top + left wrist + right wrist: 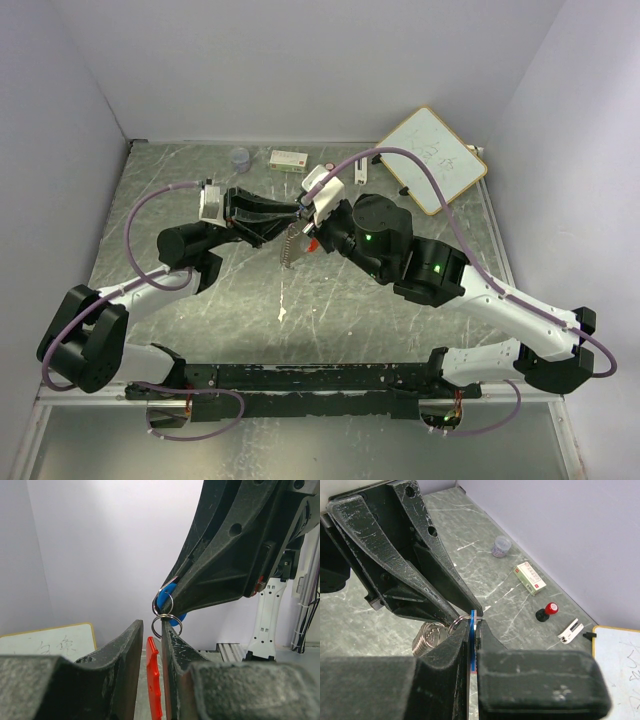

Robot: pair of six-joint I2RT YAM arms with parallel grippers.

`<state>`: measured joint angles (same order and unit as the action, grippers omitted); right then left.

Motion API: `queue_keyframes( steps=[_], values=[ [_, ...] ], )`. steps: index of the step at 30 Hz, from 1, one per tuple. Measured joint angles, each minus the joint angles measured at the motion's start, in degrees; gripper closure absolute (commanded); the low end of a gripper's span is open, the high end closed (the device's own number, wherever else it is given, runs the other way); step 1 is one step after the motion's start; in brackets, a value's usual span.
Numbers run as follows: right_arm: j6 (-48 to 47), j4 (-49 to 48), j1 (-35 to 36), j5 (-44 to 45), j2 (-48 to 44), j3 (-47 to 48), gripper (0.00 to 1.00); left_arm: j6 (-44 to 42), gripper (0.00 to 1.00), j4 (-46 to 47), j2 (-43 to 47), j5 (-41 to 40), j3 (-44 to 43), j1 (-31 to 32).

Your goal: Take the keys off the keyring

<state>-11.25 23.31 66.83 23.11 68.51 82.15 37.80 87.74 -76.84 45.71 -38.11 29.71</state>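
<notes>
Both grippers meet above the table's middle. My right gripper (306, 214) (474, 630) is shut on the blue-headed key (473, 647), seen edge-on between its pads and also visible in the left wrist view (161, 601). The keyring (153, 626) sits face-on at the tip of one finger of my left gripper (295, 212) (152, 630). Its jaws stand a narrow gap apart with nothing clamped between them. A red strip (152, 680) hangs below that gap. The silver wire coil hangs from the ring under both grippers.
A whiteboard (433, 158) leans at the back right. A small clear cup (240, 157), a small box (289, 159), a red-and-black knob (546, 611) and a white clip (570, 630) lie along the back wall. A white scrap (283, 315) lies nearer the arms.
</notes>
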Motion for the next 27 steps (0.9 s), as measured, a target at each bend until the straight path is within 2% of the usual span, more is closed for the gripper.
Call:
queue_keyframes(
  steps=[7,14,19,27],
  values=[
    [-0.2,-0.42,0.0,-0.46,0.33,0.0,1.0,0.17,0.7,0.0,0.0,0.2,0.0,-0.13],
    [-0.68,-1.22,-0.15,-0.37,0.76,0.0,1.0,0.83,0.79,0.02,-0.33,1.11,-0.57,-0.44],
    [-1.38,-1.57,-0.31,-0.37,0.79,0.0,1.0,1.18,0.93,0.09,-0.57,1.14,-0.85,-0.48],
    [-1.36,-1.99,-0.22,-1.73,1.01,0.0,1.0,-0.2,0.93,0.09,-0.63,-0.59,-0.85,-0.57]
  ],
)
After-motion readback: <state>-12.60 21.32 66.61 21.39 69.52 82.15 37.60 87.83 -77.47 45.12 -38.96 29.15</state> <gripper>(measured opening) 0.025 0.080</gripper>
